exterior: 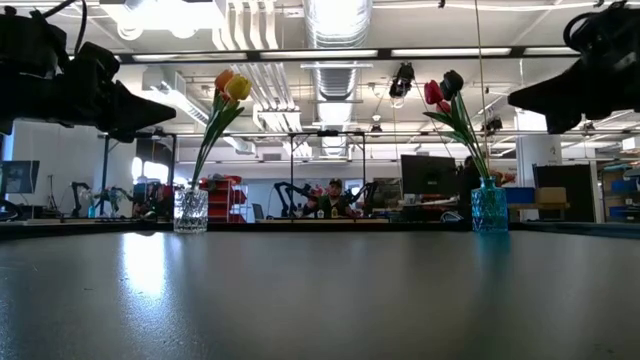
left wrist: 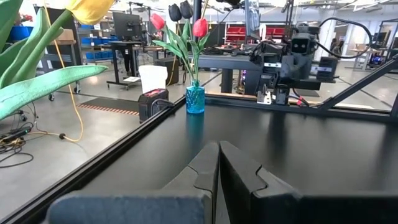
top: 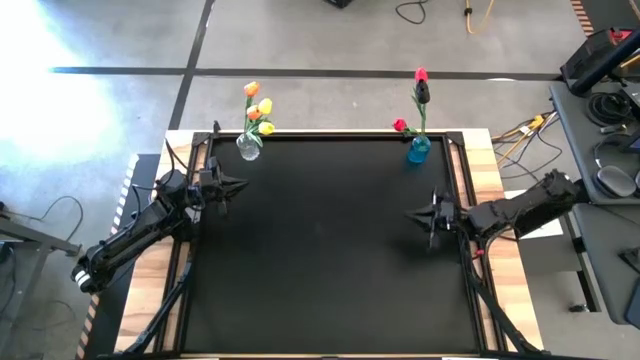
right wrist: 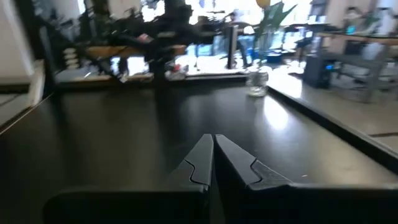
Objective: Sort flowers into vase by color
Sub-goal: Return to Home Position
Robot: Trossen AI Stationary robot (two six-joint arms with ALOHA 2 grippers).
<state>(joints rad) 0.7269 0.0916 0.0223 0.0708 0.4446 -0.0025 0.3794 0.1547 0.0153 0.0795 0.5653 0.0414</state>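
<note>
"Where were the flowers?"

"Along the far edge of the table [top: 320, 270]. In the high view the yellow and orange tulips [top: 258, 105] stood in the clear vase [top: 248, 148] at upper left. The red, pink and dark tulips [top: 420, 88] were in the blue vase [top: 418, 151] at upper right."

"Pointing how?"

"Stems near upright, heads up. In the low view the left bunch leaned right and the right bunch leaned left."

"Grippers?"

"I saw the left gripper [top: 228, 186] and right gripper [top: 420, 213] both pinched closed on nothing."

"Worries?"

"The left gripper hung near the clear vase. I judged a careless swing could snag a leaf [left wrist: 43, 87] and tip the vase."
</note>
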